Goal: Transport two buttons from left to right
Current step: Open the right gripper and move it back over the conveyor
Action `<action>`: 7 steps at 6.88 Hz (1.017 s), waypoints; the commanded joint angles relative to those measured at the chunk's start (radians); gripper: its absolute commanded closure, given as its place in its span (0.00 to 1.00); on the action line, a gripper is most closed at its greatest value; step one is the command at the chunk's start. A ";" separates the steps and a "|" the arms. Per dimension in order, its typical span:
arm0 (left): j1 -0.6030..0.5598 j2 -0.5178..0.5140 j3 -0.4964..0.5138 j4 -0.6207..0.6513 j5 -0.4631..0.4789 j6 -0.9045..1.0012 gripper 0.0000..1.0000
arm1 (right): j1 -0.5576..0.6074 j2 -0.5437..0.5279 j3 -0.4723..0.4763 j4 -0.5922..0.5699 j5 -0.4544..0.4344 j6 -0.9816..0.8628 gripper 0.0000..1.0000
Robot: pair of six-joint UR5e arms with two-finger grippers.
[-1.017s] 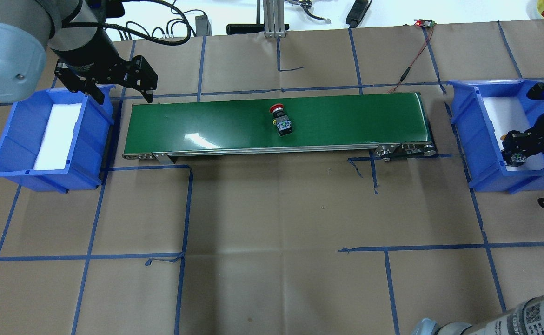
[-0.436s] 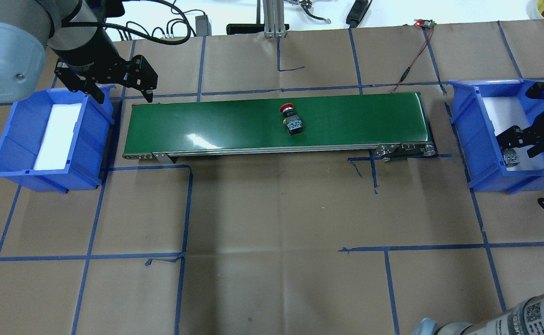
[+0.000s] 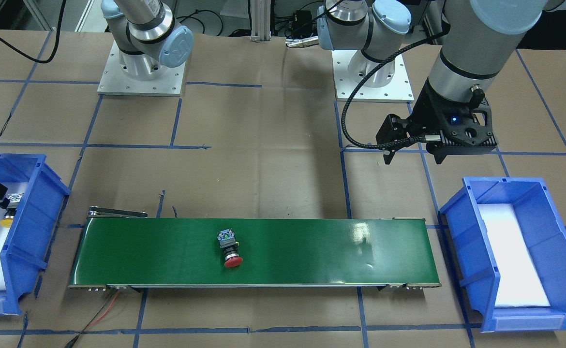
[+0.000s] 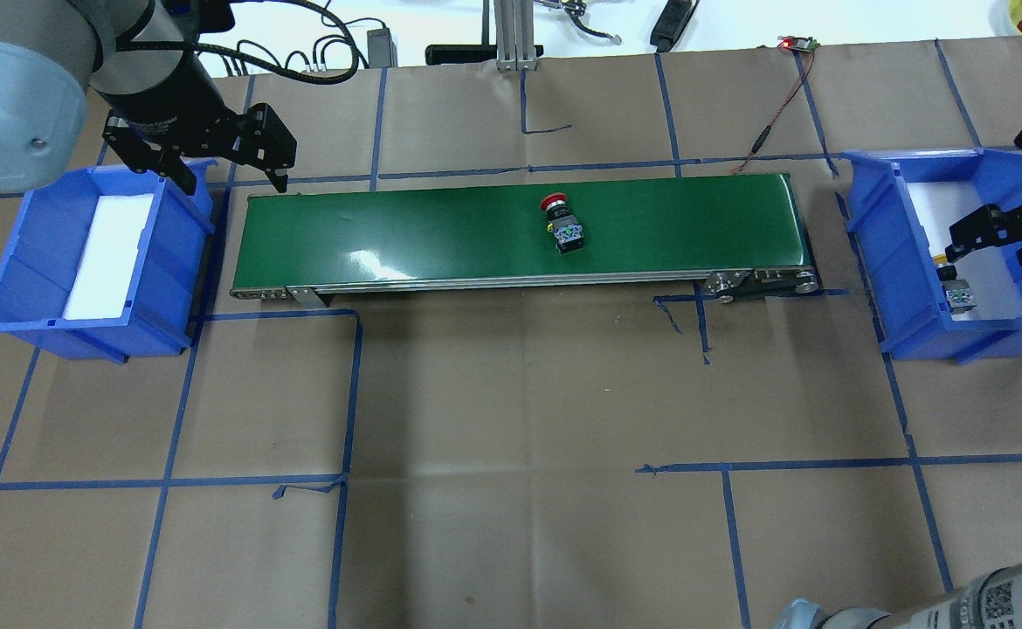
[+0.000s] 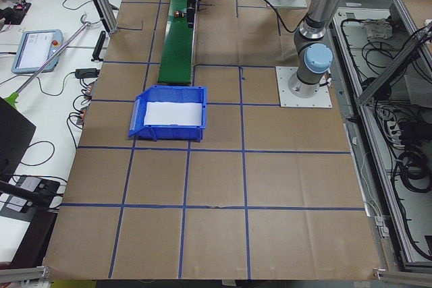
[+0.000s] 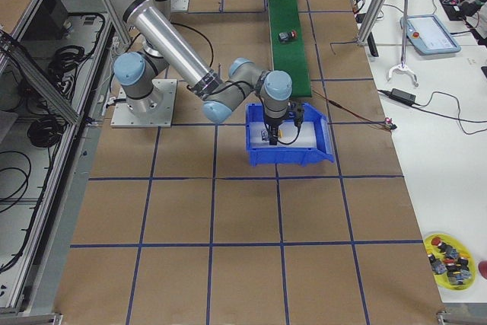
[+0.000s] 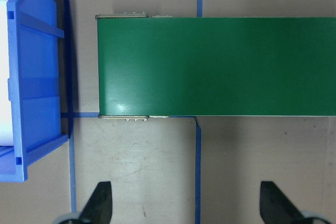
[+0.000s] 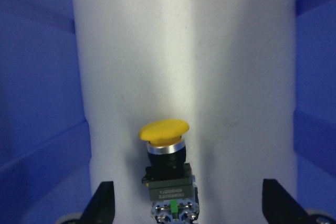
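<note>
Since a second ago the red-capped button (image 4: 562,223) has ridden further right along the conveyor belt (image 4: 406,236), and the right gripper (image 4: 989,256), then closed down around the yellow-capped button (image 8: 167,171), has let it go and lifted clear. The table (image 4: 511,524) is covered in brown paper marked off with blue tape lines. The green belt runs across it from left to right, with a blue bin at each end. The left bin (image 4: 175,262) holds only a white foam pad (image 4: 109,253). The right bin (image 4: 878,245) has the same kind of pad, and the yellow-capped button lies on it. The left gripper (image 4: 236,185) hangs high above the table, by the belt's left end. Its fingers (image 7: 100,205) are spread wide with nothing between them. The right gripper hovers above the right bin, its fingers (image 8: 102,203) also wide apart, on either side of the yellow-capped button and not touching it. The red-capped button lies on its side just right of the belt's middle, cap toward the far edge and grey block toward the robot. The yellow-capped button lies on its side at the robot's end of the bin, cap pointing away from the robot.
</note>
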 commanded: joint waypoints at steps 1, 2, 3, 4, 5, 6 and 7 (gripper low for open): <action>0.000 -0.002 0.001 0.000 0.000 0.000 0.00 | 0.056 -0.048 -0.135 0.122 -0.007 0.102 0.00; 0.000 -0.002 0.001 0.000 -0.002 0.000 0.00 | 0.112 -0.056 -0.230 0.215 -0.002 0.194 0.00; 0.000 0.000 0.001 0.000 -0.002 0.000 0.00 | 0.181 -0.058 -0.329 0.329 -0.002 0.246 0.00; 0.000 -0.002 0.001 0.000 -0.002 0.000 0.00 | 0.264 -0.067 -0.391 0.448 -0.007 0.309 0.00; 0.000 -0.003 0.004 0.000 0.000 0.000 0.00 | 0.347 -0.102 -0.396 0.492 0.001 0.395 0.00; 0.000 -0.003 0.006 0.000 0.000 0.000 0.00 | 0.448 -0.111 -0.393 0.474 0.004 0.473 0.00; 0.000 -0.005 0.006 0.000 0.000 0.000 0.00 | 0.535 -0.107 -0.392 0.467 -0.011 0.522 0.00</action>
